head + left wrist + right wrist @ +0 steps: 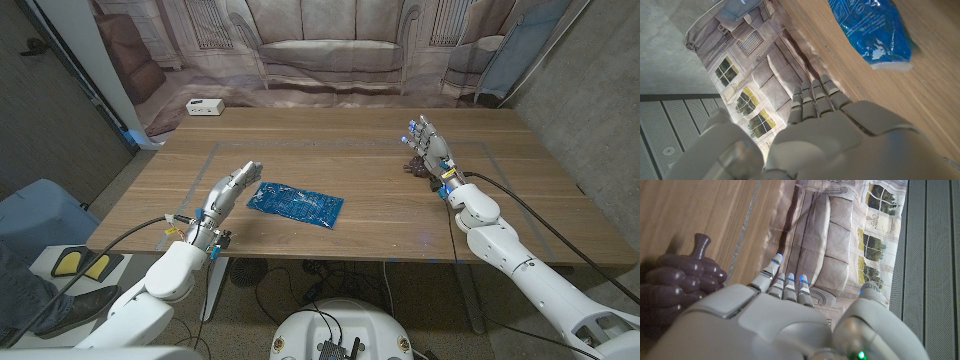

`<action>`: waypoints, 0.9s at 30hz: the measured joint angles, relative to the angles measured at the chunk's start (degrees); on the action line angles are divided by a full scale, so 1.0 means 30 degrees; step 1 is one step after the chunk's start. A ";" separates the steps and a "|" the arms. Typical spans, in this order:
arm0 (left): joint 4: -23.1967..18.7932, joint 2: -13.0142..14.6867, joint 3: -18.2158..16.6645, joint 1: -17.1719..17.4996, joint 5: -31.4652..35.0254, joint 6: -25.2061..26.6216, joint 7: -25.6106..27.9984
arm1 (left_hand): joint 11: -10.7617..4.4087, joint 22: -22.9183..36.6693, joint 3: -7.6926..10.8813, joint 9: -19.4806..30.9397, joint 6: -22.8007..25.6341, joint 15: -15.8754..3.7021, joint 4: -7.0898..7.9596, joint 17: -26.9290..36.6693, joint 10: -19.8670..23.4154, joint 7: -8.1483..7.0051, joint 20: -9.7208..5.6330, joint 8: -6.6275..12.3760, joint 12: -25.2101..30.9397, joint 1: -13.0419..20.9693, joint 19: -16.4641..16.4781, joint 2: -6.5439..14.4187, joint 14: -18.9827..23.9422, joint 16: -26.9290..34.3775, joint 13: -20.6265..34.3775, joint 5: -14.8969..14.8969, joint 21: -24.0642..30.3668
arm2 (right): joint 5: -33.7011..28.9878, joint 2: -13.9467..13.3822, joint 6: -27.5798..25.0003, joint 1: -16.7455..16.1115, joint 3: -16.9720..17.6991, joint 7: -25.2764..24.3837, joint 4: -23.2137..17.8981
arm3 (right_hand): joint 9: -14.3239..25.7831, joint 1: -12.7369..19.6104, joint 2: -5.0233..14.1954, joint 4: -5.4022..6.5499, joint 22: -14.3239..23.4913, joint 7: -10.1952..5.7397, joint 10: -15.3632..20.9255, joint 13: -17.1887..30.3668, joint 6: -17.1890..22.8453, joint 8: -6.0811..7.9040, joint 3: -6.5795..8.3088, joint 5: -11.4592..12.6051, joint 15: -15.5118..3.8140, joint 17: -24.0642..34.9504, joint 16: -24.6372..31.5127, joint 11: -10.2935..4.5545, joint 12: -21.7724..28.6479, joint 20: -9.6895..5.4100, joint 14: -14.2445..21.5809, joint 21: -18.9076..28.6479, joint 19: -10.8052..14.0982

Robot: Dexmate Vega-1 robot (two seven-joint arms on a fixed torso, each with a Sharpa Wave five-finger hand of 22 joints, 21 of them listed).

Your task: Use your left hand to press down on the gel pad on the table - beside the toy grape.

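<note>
Gel pad (pixel 296 203) lies flat on the table (pixel 340 140), well left of the toy grape (pixel 413 166). Left hand (pixel 229 189) just left of the pad, fingers straight, holding nothing, not touching it. Right hand (pixel 430 148) empty beside the grape (idle). Press not yet begun; reach and push remain.

right robot hand (pixel 785 320): fingers straight | toy grape (pixel 682 280): just beside, on table (pixel 695 210)
</note>
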 measured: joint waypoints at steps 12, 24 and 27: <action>-0.0966 0.0135 -0.0203 0.0348 0.1365 0.0921 0.0814 | 0.0000 0.0000 0.0082 -0.0001 0.0223 -0.0029 -0.0082 0.0001 -0.0001 0.0026 -0.0079 0.0000 0.0000 0.0074 0.0121 0.0075 0.0175 0.0000 0.0002 0.0000 -0.0146 | 0.0669 0.0002 0.0362 -0.0043 0.0218 0.0737 0.0056 | 0.0000 -0.0075 0.0075 0.0000 0.0000 0.0343 0.0752 -0.0001 0.0342 0.0074 0.0000 0.0000 0.0174 0.0050 0.0221 0.0274 0.0223 0.0094 0.0721 0.0000 0.0524; -0.1611 0.0058 -0.0438 0.0829 0.3980 0.1955 0.2465 | -0.0136 0.0000 0.0036 -0.0002 0.0637 -0.0171 -0.0150 0.0000 0.0544 -0.0042 -0.0018 0.0000 0.0000 0.0275 0.0540 0.0077 0.0653 0.0000 -0.0095 0.0000 -0.0146 | 0.0859 -0.0103 0.0549 -0.0538 0.0522 0.0721 -0.0251 | -0.0001 -0.0074 0.0074 -0.0068 -0.0001 0.0342 0.0751 -0.0001 0.0341 0.0074 -0.0068 0.0000 0.0173 0.0048 0.0221 0.0274 0.0223 0.0064 0.0719 0.0000 0.0553; -0.1718 -0.0007 -0.0512 0.0954 0.3980 0.1955 0.2465 | -0.0136 0.0000 0.0028 -0.0002 0.0740 -0.0201 -0.0297 0.0000 0.0544 0.0062 0.0032 0.0000 -0.0001 0.0275 0.0590 0.0077 0.0685 0.0000 -0.0096 0.0000 -0.0146 | 0.0859 -0.0103 0.0550 -0.0538 0.0522 0.0642 -0.0251 | 0.0000 -0.0074 0.0074 -0.0068 0.0000 0.0342 0.0750 0.0000 0.0342 0.0074 -0.0068 0.0000 0.0173 0.0047 0.0220 0.0274 0.0223 0.0064 0.0719 0.0000 0.0552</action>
